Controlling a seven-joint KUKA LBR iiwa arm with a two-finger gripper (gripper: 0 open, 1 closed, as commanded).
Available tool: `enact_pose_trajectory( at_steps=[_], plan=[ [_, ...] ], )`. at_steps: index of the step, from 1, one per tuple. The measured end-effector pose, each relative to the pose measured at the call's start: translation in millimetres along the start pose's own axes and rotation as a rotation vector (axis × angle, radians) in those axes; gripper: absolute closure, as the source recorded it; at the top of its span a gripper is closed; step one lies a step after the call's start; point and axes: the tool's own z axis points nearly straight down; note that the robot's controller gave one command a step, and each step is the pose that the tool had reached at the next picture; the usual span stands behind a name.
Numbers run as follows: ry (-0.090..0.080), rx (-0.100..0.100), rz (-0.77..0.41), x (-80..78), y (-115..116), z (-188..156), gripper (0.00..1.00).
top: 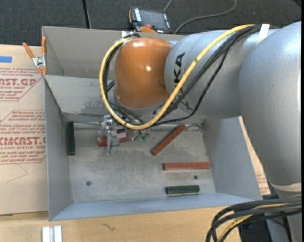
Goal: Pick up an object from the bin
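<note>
My gripper (111,141) hangs under the orange cover, its fingers down near the bin floor at the centre-left. A small red block (102,141) lies right at the fingertips, part of it hidden behind them. Whether the fingers grip it I cannot make out. A red-brown stick (168,139) lies tilted just right of the gripper.
A dark green bar (70,138) lies along the left wall. Toward the front right rest a flat red-brown bar (186,166) and a dark green bar (182,189). The arm with its yellow and black cables covers the bin's back right.
</note>
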Motion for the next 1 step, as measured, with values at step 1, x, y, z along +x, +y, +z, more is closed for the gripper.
enact_pose_trajectory(
  at_steps=[1],
  plan=[
    [-0.003, 0.0, 0.009, -10.5, -1.5, -77.2, 1.0]
  ],
)
